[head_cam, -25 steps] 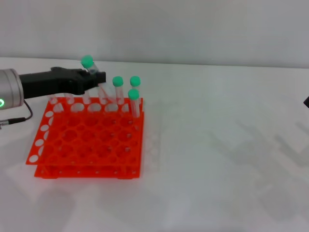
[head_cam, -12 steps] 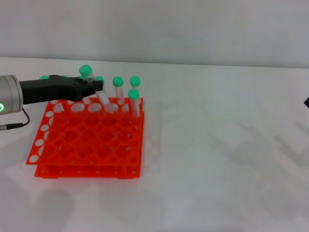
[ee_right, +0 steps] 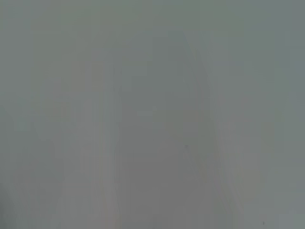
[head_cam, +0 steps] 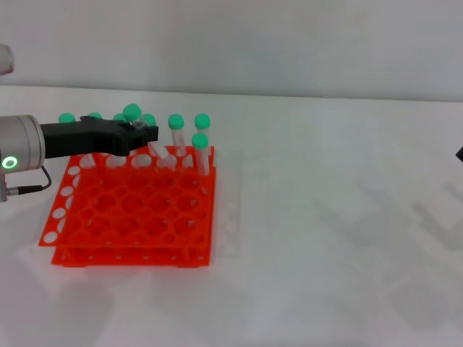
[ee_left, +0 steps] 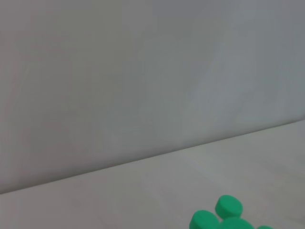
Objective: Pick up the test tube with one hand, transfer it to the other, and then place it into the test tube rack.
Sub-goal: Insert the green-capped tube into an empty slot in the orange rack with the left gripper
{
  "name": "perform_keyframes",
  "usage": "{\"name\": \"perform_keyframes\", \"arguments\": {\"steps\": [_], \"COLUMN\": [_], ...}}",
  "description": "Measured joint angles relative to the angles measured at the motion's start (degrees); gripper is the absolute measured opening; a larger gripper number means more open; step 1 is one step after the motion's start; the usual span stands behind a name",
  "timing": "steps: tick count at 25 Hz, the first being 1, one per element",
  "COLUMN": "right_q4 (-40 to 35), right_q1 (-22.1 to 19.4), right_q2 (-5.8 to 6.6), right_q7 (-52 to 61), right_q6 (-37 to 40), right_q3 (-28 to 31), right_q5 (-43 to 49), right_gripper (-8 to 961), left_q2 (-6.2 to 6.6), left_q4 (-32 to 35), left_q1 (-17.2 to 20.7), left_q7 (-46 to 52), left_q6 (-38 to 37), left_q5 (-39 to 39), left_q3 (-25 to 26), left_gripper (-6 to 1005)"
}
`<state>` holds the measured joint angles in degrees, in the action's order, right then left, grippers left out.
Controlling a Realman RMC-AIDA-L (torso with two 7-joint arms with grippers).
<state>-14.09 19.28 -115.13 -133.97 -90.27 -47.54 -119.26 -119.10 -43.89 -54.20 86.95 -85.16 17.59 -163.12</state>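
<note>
The orange-red test tube rack [head_cam: 134,217] stands on the white table at the left of the head view. My left gripper [head_cam: 147,133], black on a silver wrist with a green ring, reaches over the rack's back row from the left. It is shut on the test tube [head_cam: 153,150], which is tilted, its green cap [head_cam: 132,112] above the fingers and its lower end at a back-row hole. Of my right arm only a dark sliver [head_cam: 459,153] shows at the right edge. The right wrist view shows only blank grey.
Several other green-capped tubes stand in the rack's back rows, for example two [head_cam: 176,121] [head_cam: 200,140] next to the held tube. Green caps [ee_left: 228,206] show low in the left wrist view. The white table [head_cam: 325,217] stretches right of the rack.
My left gripper has come down and slightly right with the tube. The green cap is lower, and the tube's lower end has reached the rack's back row.
</note>
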Motion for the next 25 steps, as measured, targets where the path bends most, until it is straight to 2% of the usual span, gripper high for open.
{"name": "perform_keyframes", "arguments": {"steps": [13,25], "right_q4": [-0.05,-0.07], "right_q1": [0.32,-0.01], "right_q2": [0.00,0.08], "right_q7": [0.07,0.03], "right_q6": [0.25,0.66], "right_q3": [0.00,0.00], "right_q5": [-0.01,-0.01], "right_gripper": [825,825], "left_q2": [0.00,0.01], "left_q4": [2.05,6.02], "left_q1": [-0.12,-0.65], "left_q7": [-0.08,0.19], "left_q6": [0.36,6.33], "left_q5": [-0.47,-3.09], "left_q3": [0.00,0.00], "left_gripper": [209,209]}}
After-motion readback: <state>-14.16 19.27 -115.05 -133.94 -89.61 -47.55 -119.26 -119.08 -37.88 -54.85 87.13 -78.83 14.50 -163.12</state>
